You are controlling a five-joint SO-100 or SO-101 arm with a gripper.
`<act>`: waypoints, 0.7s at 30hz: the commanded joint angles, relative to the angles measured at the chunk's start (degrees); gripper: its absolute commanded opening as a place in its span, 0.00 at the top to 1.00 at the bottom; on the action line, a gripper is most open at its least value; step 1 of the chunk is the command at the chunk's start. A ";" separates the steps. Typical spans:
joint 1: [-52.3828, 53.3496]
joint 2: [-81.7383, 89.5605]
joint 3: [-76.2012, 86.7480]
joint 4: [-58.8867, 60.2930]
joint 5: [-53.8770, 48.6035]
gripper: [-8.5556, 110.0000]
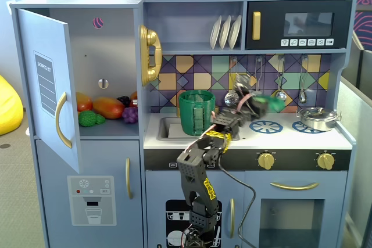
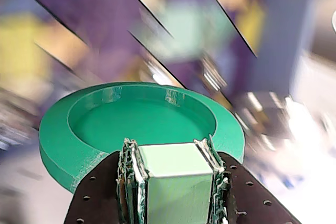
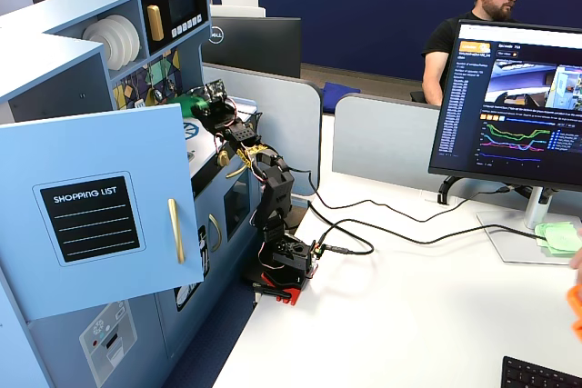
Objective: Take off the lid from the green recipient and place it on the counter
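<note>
1 lid (image 2: 142,121), 1 green recipient (image 1: 196,112) and 1 arm (image 1: 200,166) are in play. The jaws are closed on the small raised handle (image 2: 176,179) at the lid's centre, as the wrist view shows: the pale green block sits clamped between 2 fingers (image 2: 130,174), with the round green disc spreading beyond it. In a fixed view, the lid (image 1: 268,103) hangs in the air clear of the surface (image 1: 290,137), above the left of 2 blue burner rings (image 1: 265,126), well to the right of the recipient. The recipient stands upright, open-topped, at the sink basin (image 1: 165,129), its lighter ribbed strip facing the camera.

On the right burner sits 1 silver pan (image 1: 317,118). 3 white plates (image 1: 225,32) stand in the rack above, 1 gold phone (image 1: 150,55) hangs on the wall, and 2 gold knobs (image 1: 266,160) show below the burners. Toy fruit and vegetables (image 1: 104,110) lie in the open cupboard, too bunched to count.

Only the wrist view shows the grip; its background is blurred. Only the other fixed view shows the room: 1 man (image 3: 482,15) seated behind 1 monitor (image 3: 514,102), a cable (image 3: 391,224) trailing from the arm base (image 3: 289,256) across the white desk (image 3: 409,306), and a cupboard door (image 3: 100,211) marked "shopping list". There the lid (image 3: 189,104) is a small green patch by the arm's tip.
</note>
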State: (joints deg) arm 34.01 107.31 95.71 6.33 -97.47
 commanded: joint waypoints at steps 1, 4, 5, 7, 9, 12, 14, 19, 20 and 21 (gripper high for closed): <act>1.32 -3.25 1.41 -8.53 -1.32 0.93; 1.32 -6.68 3.43 -12.39 -0.79 0.93; 1.41 -7.73 4.57 -14.41 -0.88 0.93; 1.49 -9.32 5.89 -16.52 -0.88 0.93; 1.58 -10.46 6.50 -17.40 -0.88 0.93; 1.58 -11.51 7.91 -18.37 -1.67 0.93; 1.49 -11.60 9.49 -18.46 -2.02 0.93; 1.32 -10.37 15.03 -18.81 -4.75 0.86; 1.32 -10.20 15.38 -18.72 -4.31 0.82; 1.23 -9.93 15.47 -18.37 -3.87 0.79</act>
State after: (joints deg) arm 34.54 95.54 108.98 -12.13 -100.55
